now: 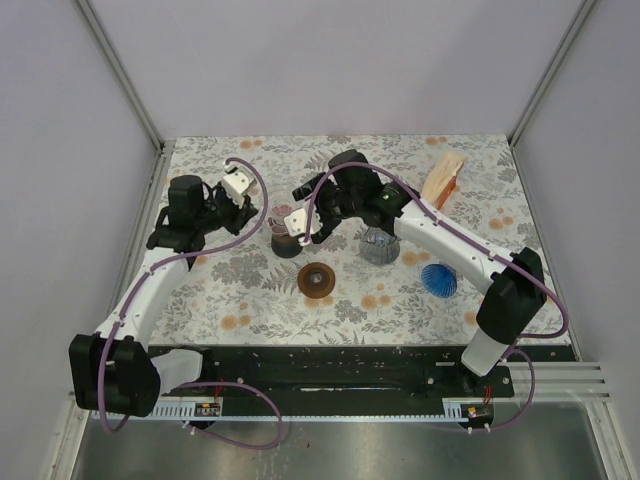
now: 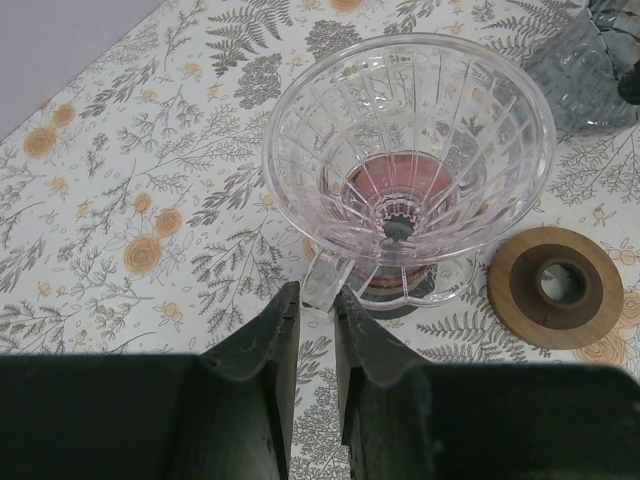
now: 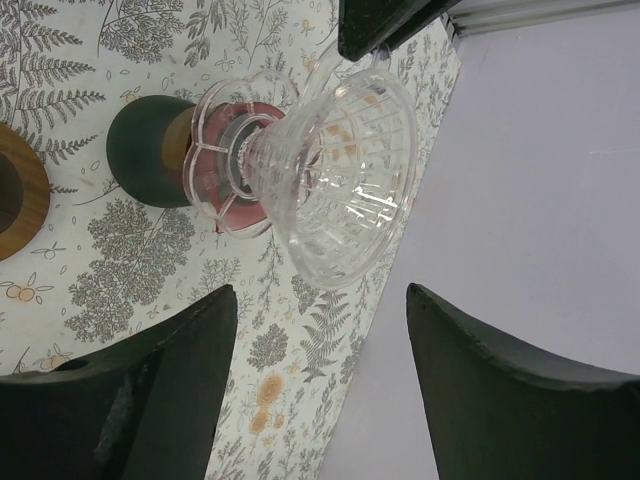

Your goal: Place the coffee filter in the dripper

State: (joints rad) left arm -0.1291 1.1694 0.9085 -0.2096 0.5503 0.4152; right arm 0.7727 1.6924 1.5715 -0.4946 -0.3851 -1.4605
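A clear glass dripper (image 2: 410, 150) stands on a dark round base (image 3: 150, 150) at the table's middle (image 1: 285, 238). Its bowl holds nothing. My left gripper (image 2: 315, 300) is shut on the dripper's clear handle (image 2: 322, 283), reaching in from the left (image 1: 255, 215). My right gripper (image 3: 318, 292) is open and empty, just right of the dripper (image 1: 308, 232), with the dripper's rim (image 3: 340, 170) in front of its fingers (image 3: 180, 350). A stack of tan paper coffee filters (image 1: 443, 180) lies at the back right, away from both grippers.
A brown wooden ring (image 1: 318, 278) lies just in front of the dripper, also in the left wrist view (image 2: 555, 285). A grey ribbed glass piece (image 1: 380, 245) and a blue ribbed one (image 1: 438, 280) sit to the right. Walls enclose the flowered table (image 1: 250, 300).
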